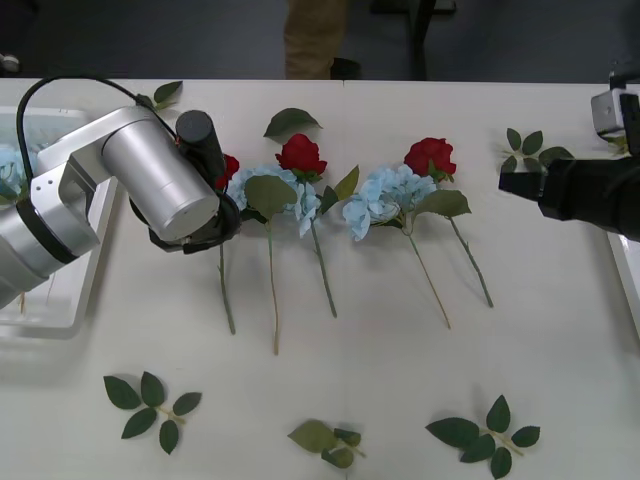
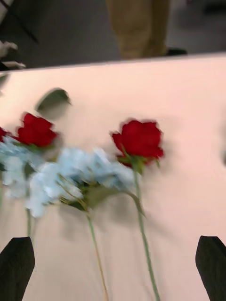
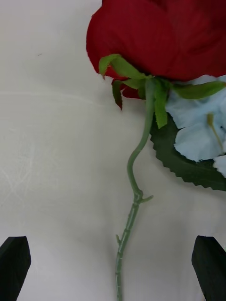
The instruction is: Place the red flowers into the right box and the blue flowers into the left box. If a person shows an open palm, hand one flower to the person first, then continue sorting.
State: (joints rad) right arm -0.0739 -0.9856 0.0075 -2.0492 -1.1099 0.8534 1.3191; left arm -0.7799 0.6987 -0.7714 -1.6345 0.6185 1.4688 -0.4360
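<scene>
Step in hand: the left end effector [image 3: 113, 268] hung open over the leftmost red rose [image 3: 160, 35], its stem [image 3: 134, 188] lying between the two spread fingers; the grasp looked not yet made.
Left arm: reached across from the left box [image 1: 60, 315], which sat at the table's left edge with a blue flower already inside.
Right end effector [image 2: 113, 268]: open, empty, hovering toward the right side of the table, right of the rightmost red rose [image 2: 137, 138] and the blue flower [image 2: 80, 176] beside it.
Flowers: three red roses and two blue flowers lay in a row mid-table, heads away from the robot, stems toward it; the leftmost rose's head touched a blue cluster [image 3: 200, 127].
Next move: probably lower and close on the bare stem, below the leaves, clear of the blue petals.
Right box [image 1: 628, 280]: only its rim showed at the table's right edge.
Open room: bare table [image 1: 380, 370] around the stems; loose leaf sprigs [image 1: 150, 405] lay nearer the robot.
Person: tan trousers [image 1: 315, 40] beyond the far edge; no palm offered.
</scene>
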